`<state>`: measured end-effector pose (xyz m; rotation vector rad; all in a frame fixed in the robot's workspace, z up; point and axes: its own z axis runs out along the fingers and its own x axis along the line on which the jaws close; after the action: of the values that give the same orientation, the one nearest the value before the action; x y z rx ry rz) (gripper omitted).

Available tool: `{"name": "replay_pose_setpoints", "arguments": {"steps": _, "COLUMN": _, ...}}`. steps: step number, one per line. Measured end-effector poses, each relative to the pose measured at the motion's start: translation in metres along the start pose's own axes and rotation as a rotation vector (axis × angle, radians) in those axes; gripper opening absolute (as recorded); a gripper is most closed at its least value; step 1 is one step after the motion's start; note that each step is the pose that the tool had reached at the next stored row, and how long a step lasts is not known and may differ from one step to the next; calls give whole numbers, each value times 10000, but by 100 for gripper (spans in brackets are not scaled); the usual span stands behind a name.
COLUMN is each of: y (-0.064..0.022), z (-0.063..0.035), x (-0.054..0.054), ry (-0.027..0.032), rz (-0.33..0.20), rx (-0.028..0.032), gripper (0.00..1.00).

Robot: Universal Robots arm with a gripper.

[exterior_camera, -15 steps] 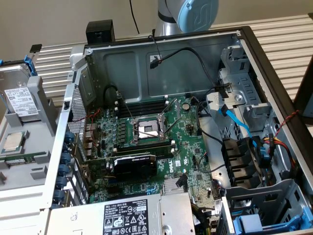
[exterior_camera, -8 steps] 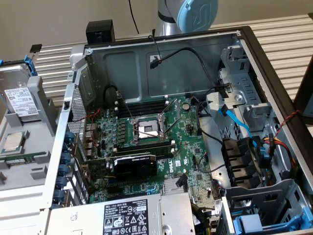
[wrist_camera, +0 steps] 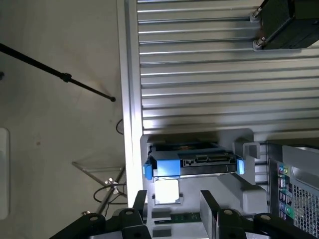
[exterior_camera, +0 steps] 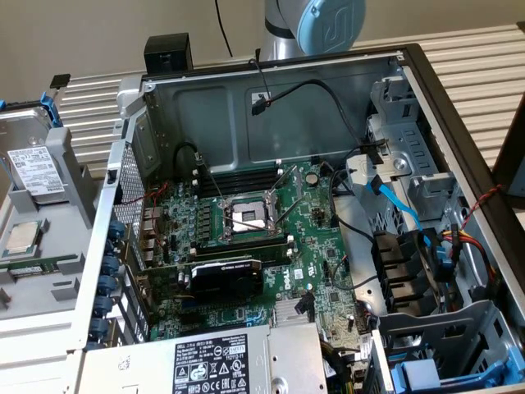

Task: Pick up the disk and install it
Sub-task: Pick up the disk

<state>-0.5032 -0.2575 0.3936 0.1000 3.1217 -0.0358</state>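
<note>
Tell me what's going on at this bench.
A robot arm is working beside an open computer case. The disk, clipped in its blue frame, sits in a grey holder at the exterior view's left, outside the case and not yet picked up. In the wrist view the pincer is open and empty. It is aimed at that holder and is not touching the disk.

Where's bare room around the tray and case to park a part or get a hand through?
Free: slatted tabletop between the grey tray and the black block; also slats past the case on the exterior view's right. Crowded: tray carries the disk and chip; the drive bays are tangled with cables.
</note>
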Motion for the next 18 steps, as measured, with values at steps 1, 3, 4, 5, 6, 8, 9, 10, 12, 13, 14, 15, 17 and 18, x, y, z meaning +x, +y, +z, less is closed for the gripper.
{"name": "replay_pose_setpoints", "arguments": {"steps": 1, "y": 0, "z": 0, "x": 0, "ry": 1, "rz": 0, "rx": 0, "gripper": 54}}
{"name": "replay_pose_setpoints", "arguments": {"steps": 3, "y": 0, "z": 0, "x": 0, "ry": 1, "rz": 0, "rx": 1, "gripper": 56}}
{"name": "replay_pose_setpoints", "arguments": {"steps": 4, "y": 0, "z": 0, "x": 0, "ry": 1, "rz": -3, "rx": 0, "gripper": 56}}
{"name": "replay_pose_setpoints", "arguments": {"steps": 5, "y": 0, "z": 0, "x": 0, "ry": 0, "rz": -32, "rx": 0, "gripper": 62}}
{"name": "replay_pose_setpoints", "arguments": {"steps": 6, "y": 0, "z": -1, "x": 0, "ry": -2, "rz": -123, "rx": -4, "gripper": 62}}
{"name": "replay_pose_setpoints", "arguments": {"steps": 8, "y": 1, "z": -1, "x": 1, "ry": -8, "rz": -447, "rx": -13, "gripper": 62}}
{"name": "replay_pose_setpoints", "arguments": {"steps": 9, "y": 1, "z": -1, "x": 0, "ry": -13, "rz": -639, "rx": -17, "gripper": 62}}
{"name": "replay_pose_setpoints", "arguments": {"steps": 10, "y": 0, "z": 0, "x": 0, "ry": -17, "rz": -818, "rx": -20, "gripper": 62}}
{"name": "replay_pose_setpoints", "arguments": {"steps": 12, "y": 0, "z": -1, "x": 0, "ry": -24, "rz": -1177, "rx": -27, "gripper": 62}}
{"name": "replay_pose_setpoints", "arguments": {"steps": 13, "y": 0, "z": 0, "x": 0, "ry": -29, "rz": -1358, "rx": -30, "gripper": 62}}
{"name": "replay_pose_setpoints", "arguments": {"steps": 14, "y": 0, "z": 0, "x": 0, "ry": -32, "rz": -1538, "rx": -34, "gripper": 62}}
{"name": "replay_pose_setpoints", "arguments": {"steps": 15, "y": 0, "z": 0, "x": 0, "ry": -37, "rz": -1723, "rx": -37, "gripper": 62}}
{"name": "replay_pose_setpoints", "arguments": {"steps": 17, "y": 0, "z": 0, "x": 0, "ry": -44, "rz": -2087, "rx": -44, "gripper": 62}}
{"name": "replay_pose_setpoints", "arguments": {"steps": 18, "y": 0, "z": 1, "x": 0, "ry": -49, "rz": -2268, "rx": -48, "gripper": 62}}
